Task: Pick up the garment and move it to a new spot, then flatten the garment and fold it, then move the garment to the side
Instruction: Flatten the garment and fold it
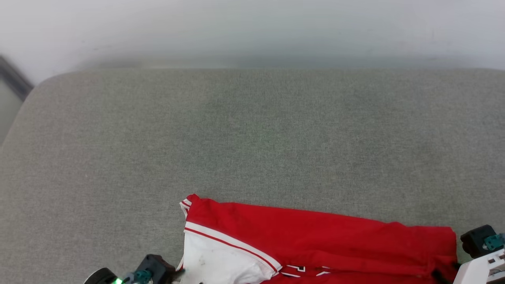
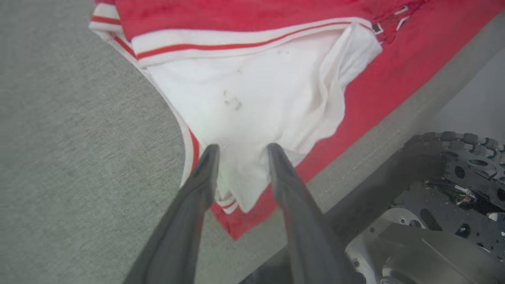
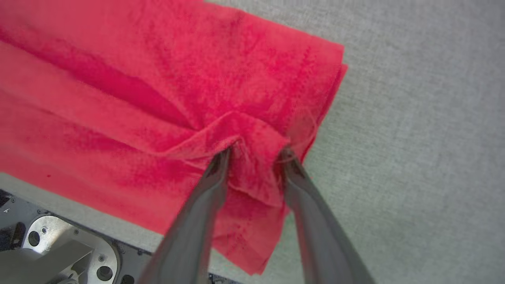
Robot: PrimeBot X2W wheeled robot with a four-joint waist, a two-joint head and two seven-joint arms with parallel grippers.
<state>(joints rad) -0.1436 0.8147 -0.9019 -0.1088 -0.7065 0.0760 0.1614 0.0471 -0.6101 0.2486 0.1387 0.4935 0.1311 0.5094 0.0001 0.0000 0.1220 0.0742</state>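
Soft, light garment (image 1: 315, 240) lying folded into a long, slightly wrinkled strip on the grey cushion (image 1: 252, 138), along the bottom edge of the head view.
Red with a white sleeve and striped trim, it looks thin and floppy, so is probably best pinched at the corners. The left gripper (image 2: 241, 148) has its jaws apart astride the sleeve. The right gripper (image 3: 255, 152) has its jaws apart around a bunched red fold.

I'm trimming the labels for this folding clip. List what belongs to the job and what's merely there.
Belongs to the job:
- red jersey T-shirt with white sleeves
- grey upholstered cushion it lies on, as the work surface

Merely there:
- robot's wheeled base, beside the cushion's edge
- white wall behind the cushion
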